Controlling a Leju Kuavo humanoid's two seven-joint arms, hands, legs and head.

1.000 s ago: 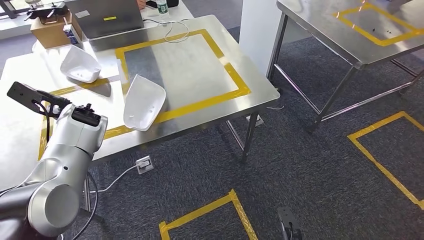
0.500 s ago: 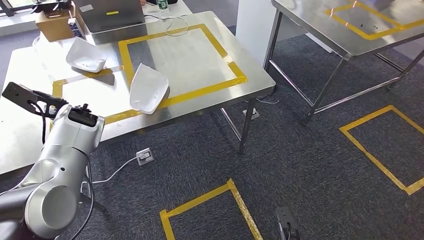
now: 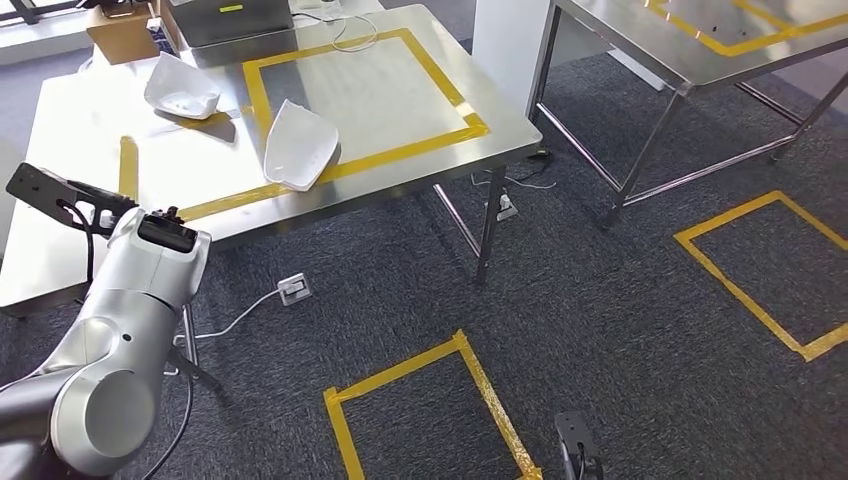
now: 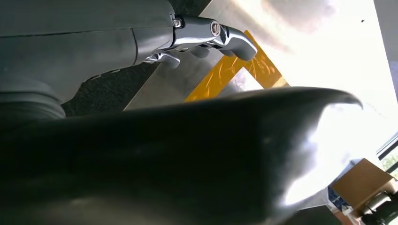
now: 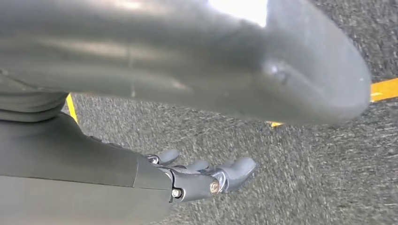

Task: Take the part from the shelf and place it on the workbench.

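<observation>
Left hand (image 4: 206, 40) empty beside workbench (image 3: 420, 110) edge; part (image 3: 297, 146) rests there.

open carpet (image 3: 600, 330) beside workbench (image 3: 420, 160)

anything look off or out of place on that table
One white part lies across the yellow tape line of the marked square on the table, half in and half out. The other part sits outside the square.

The head view is bright and sharp, with soft daylight glare on the steel workbench (image 3: 400, 110) (strongest at its far left side). The left wrist view is overexposed toward the window. Both wrist views show near surfaces dark and out of focus.
</observation>
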